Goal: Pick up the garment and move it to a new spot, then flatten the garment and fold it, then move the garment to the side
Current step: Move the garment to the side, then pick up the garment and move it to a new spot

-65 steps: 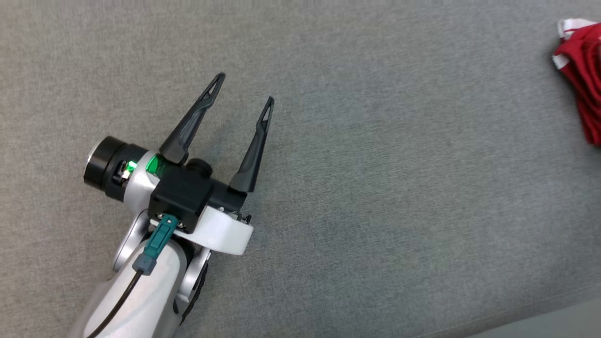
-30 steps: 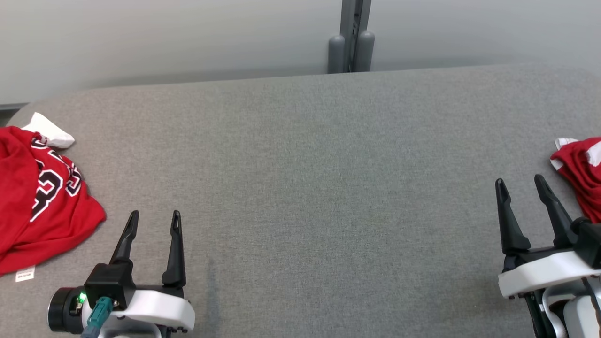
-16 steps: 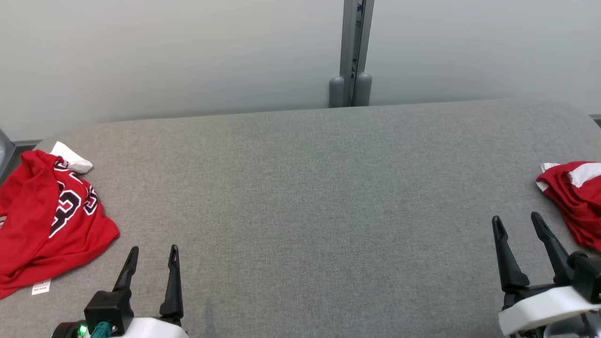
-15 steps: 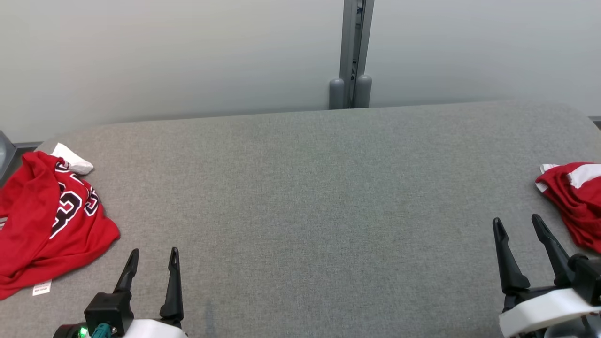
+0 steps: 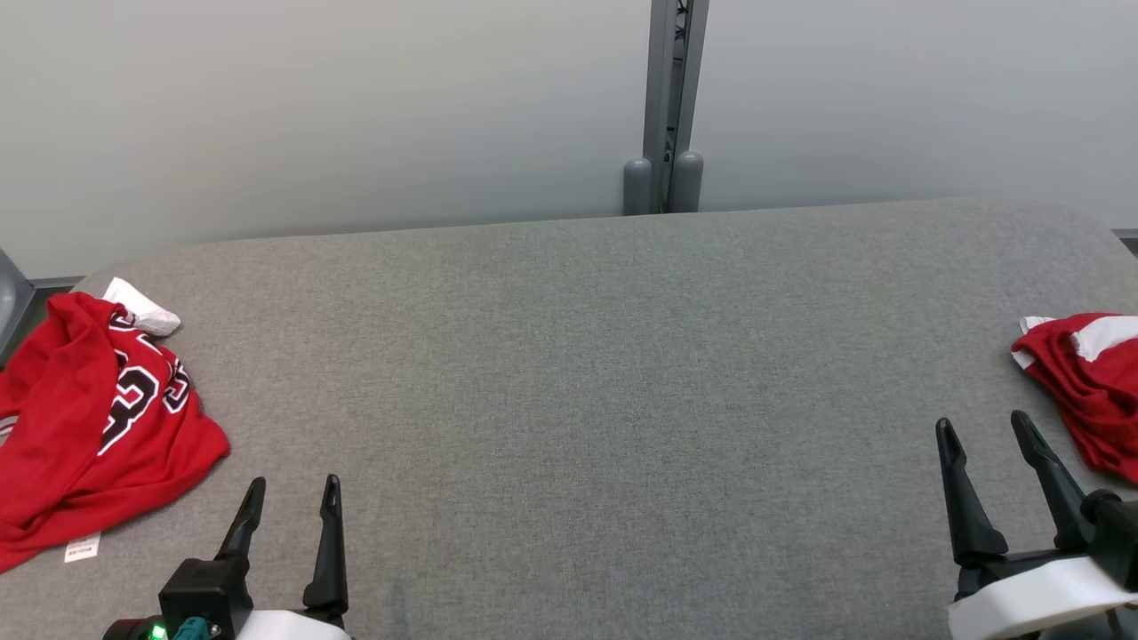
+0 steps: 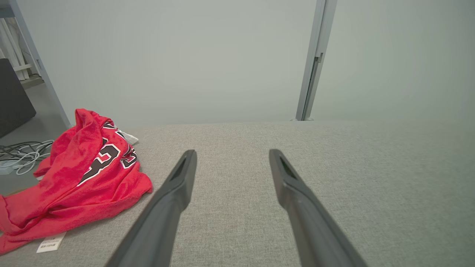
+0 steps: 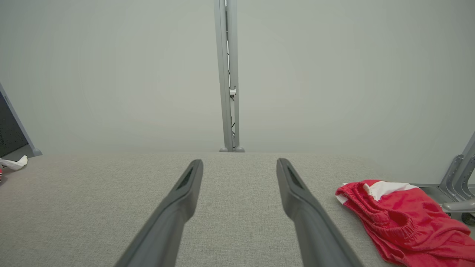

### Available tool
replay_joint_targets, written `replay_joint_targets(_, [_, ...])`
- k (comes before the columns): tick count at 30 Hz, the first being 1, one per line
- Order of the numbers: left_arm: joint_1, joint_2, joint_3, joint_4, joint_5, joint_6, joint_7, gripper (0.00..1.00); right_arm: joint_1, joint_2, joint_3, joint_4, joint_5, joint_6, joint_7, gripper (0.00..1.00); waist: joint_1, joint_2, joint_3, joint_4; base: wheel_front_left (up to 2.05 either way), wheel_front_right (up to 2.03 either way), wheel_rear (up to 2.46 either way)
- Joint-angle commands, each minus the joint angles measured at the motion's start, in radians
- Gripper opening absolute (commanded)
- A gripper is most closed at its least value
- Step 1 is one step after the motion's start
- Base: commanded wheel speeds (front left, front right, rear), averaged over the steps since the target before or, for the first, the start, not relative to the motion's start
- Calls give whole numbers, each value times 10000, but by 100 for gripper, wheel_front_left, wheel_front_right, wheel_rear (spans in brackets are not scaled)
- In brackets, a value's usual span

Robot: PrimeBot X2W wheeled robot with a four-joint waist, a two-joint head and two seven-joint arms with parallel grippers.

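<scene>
Red jersey [image 5: 80, 444], black 3 legible, tag [image 5: 82, 548] unreadable, left gripper [image 5: 294, 483], right gripper [image 5: 982, 420] both released

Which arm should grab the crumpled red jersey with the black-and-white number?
Left. The left tool stands open just right of the crumpled red numbered jersey at the left end of the grey fabric surface; the right tool, also open, sits at the opposite end beside the red-and-white garment.

Red jersey [image 5: 53, 444]: digit 3 legible; white tag [image 5: 81, 548] print unreadable.
</scene>
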Motion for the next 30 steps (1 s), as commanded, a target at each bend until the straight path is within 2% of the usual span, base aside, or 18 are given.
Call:
replay_joint_targets(1, [24, 51, 4, -21, -50, 7, 0, 100, 75, -29, -15, -80, 1, 0, -33, 100, 0, -1, 7, 5, 0, 0, 0])
replay_joint_targets(13, [-107, 76, -36, 27, -85, 90, -57, 100, 86, -5, -53, -51, 32, -2, -57, 100, 0, -1, 35, 76, 0, 0, 0])
replay_joint_targets(18, [-246, 31, -39, 66, -139, 73, -98, 100, 127, 27, -176, -134, -12, 0, -21, 100, 0, -1, 28, 388, 0, 0, 0])
replay_joint_targets(22, [-391, 59, -55, 62, -122, 66, -111, 100, 204, 67, -170, -289, -10, 0, 0, 100, 0, -1, 52, 968, 0, 0, 0])
replay_joint_targets(30, [-823, 155, 48, 137, -129, 57, -199, 100, 86, 112, 108, -499, 64, 0, 72, 100, 0, -1, 114, 3020, 0, 0, 0])
